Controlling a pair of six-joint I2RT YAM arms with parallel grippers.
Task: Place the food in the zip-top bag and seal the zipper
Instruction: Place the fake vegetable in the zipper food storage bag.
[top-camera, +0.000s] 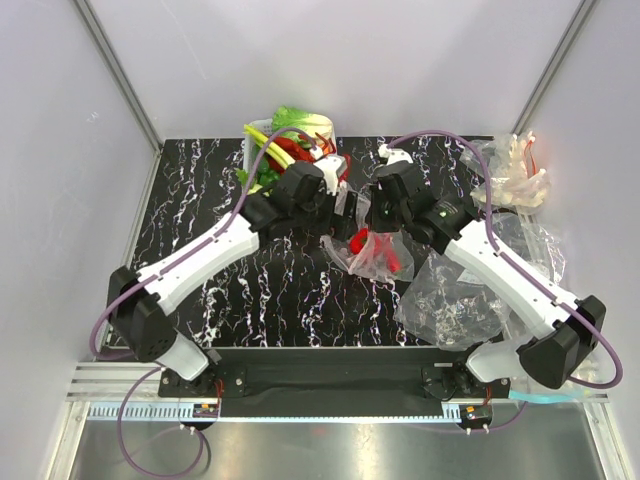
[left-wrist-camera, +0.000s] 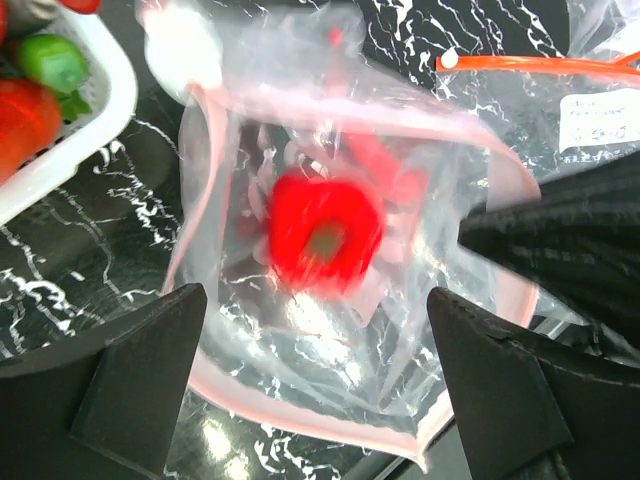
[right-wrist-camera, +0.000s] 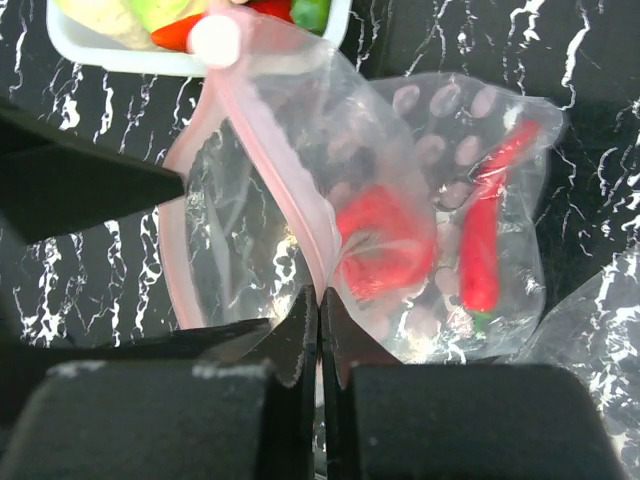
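Clear, pale-dotted zip-top bag (right-wrist-camera: 440, 110), pink zipper (right-wrist-camera: 280, 190); red chili (right-wrist-camera: 482, 250); blurred red shape, probably pepper (left-wrist-camera: 322, 235); black white-veined table (top-camera: 190, 190).

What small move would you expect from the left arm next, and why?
Probably lift the left gripper toward the white basket for another piece. It is open and empty, the red toy pepper already sits inside the clear dotted zip-top bag, the right gripper pinches the pink rim, and the basket holds more toy food.

Top view looks down on the counter (top-camera: 190, 190). Both close wrist views share the zip-top bag (left-wrist-camera: 330, 345), probably from opposite sides.
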